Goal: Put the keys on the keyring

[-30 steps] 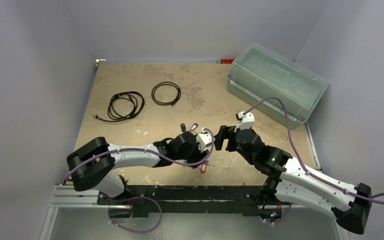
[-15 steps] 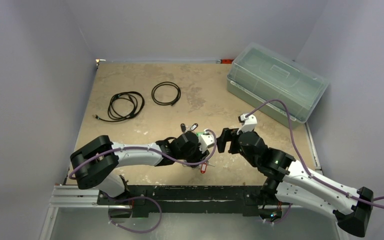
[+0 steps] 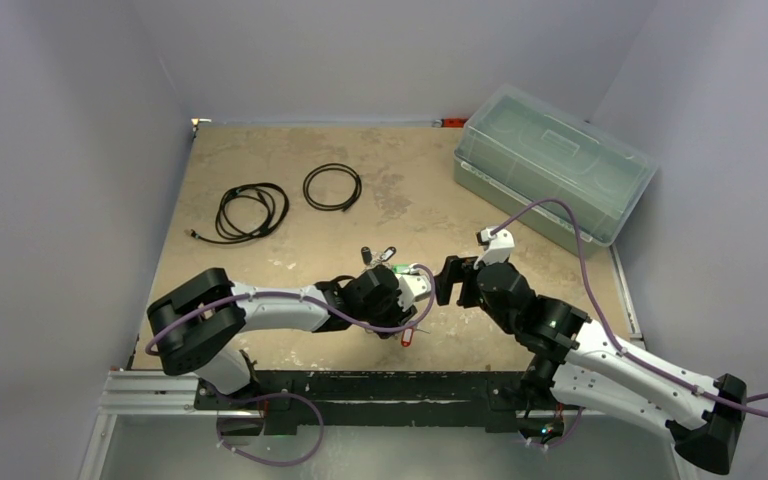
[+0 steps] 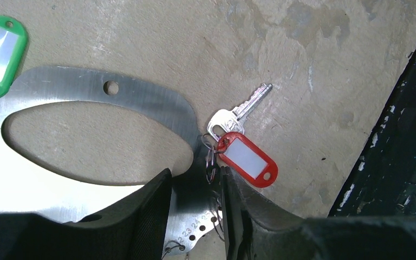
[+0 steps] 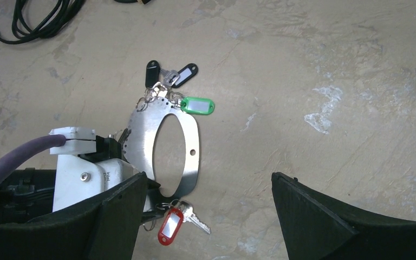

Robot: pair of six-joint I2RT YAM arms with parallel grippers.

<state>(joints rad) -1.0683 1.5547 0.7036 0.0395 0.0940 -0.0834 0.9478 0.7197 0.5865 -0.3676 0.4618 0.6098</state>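
Securing keyring (image 4: 103, 97): band between closing left gripper (image 4: 195, 179) jaws, lower centre; right gripper (image 5: 208, 187) jaws wide, empty. Next: red key (image 4: 246, 157) likely to be threaded.

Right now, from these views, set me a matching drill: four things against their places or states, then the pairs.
1 red tag
2 green tag
3 clear box
4 right claw

A open, empty
B far right corner of the table
C beside the left claw
D keyring end away from the left claw

Pairs: 1-C, 2-D, 3-B, 4-A
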